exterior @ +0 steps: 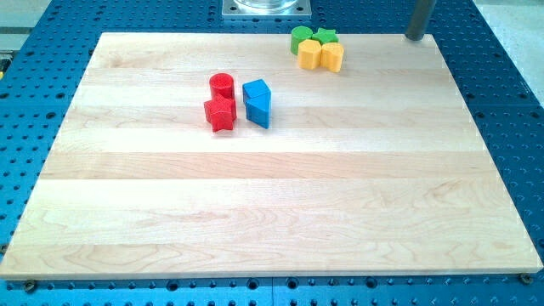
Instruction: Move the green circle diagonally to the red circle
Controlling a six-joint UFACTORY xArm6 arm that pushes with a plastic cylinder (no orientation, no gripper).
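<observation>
Judging progress from the single view: nothing done yet, by the look of it. Green circle [299,38] sitting at the view's top, right of centre, close to the far edge of the wooden board [272,212], packed into a tight cluster with a green star [325,36] just to its right and two yellow blocks in front: a yellow heart-like block [309,54] and a yellow rounded block [332,57], shapes hard to make out for certain. Red circle [222,85] well apart from that cluster, lower and further to the view's left, touching or nearly touching a red star [220,113] directly below it, with two blue blocks [257,103], a cube and a triangle below it, just beside the pair on the view's right.

Rod entering at the view's top right; my tip [415,37] resting near the board's far right corner, clear of every block and to the view's right of the green and yellow cluster. No gripper fitted, so nothing to open, close or hold; contact with any block absent.

Left to do, as a judgement: the whole push. Getting behind the green circle on its upper-right side and driving it down-left toward the red circle, likely with a yellow block in the way.

Reading for brands, labels or writing: none visible anywhere, only a perforated blue table [501,51] around the board.
</observation>
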